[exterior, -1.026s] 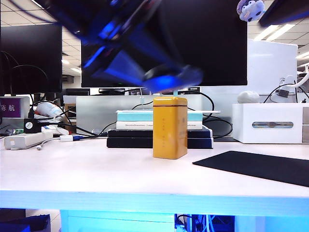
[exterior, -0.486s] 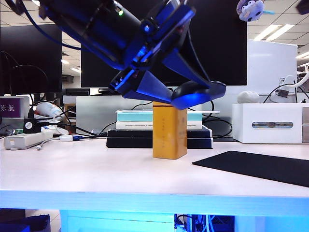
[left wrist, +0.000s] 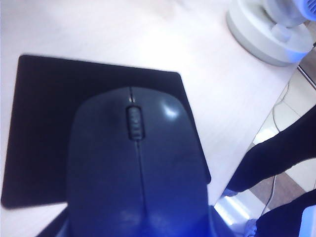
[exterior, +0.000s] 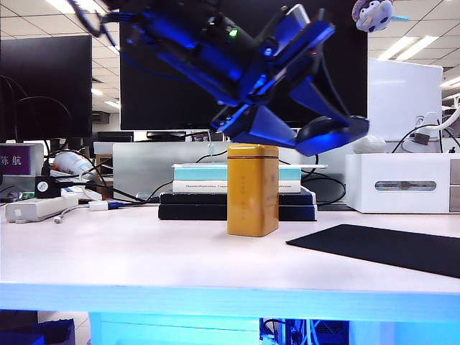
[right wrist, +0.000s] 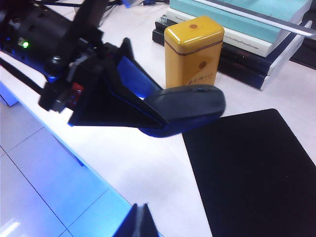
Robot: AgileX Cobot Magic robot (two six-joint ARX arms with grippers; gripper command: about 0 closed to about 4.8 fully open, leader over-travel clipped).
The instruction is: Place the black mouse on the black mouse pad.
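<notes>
Office monitors and cables back the white counter (exterior: 144, 266) in the exterior view, where the left pincer (exterior: 327, 136), clamped on the black mouse (exterior: 323, 129), hangs above the yellow tin (exterior: 253, 189); the black mouse pad (exterior: 381, 248) lies near the counter's right front edge. From the left wrist, the black mouse (left wrist: 136, 163) sits over the black mouse pad (left wrist: 44, 123). From the right wrist, the left pincer (right wrist: 170, 116) carries the black mouse (right wrist: 190, 106) between the yellow tin (right wrist: 192, 49) and the black mouse pad (right wrist: 252, 173); only a tip of the right pincer (right wrist: 138, 222) shows, so I cannot tell its state.

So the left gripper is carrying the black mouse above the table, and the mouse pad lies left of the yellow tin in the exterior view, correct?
Not quite: the exterior view shows the black mouse pad right of the yellow tin. The left gripper does carry the black mouse.
</notes>
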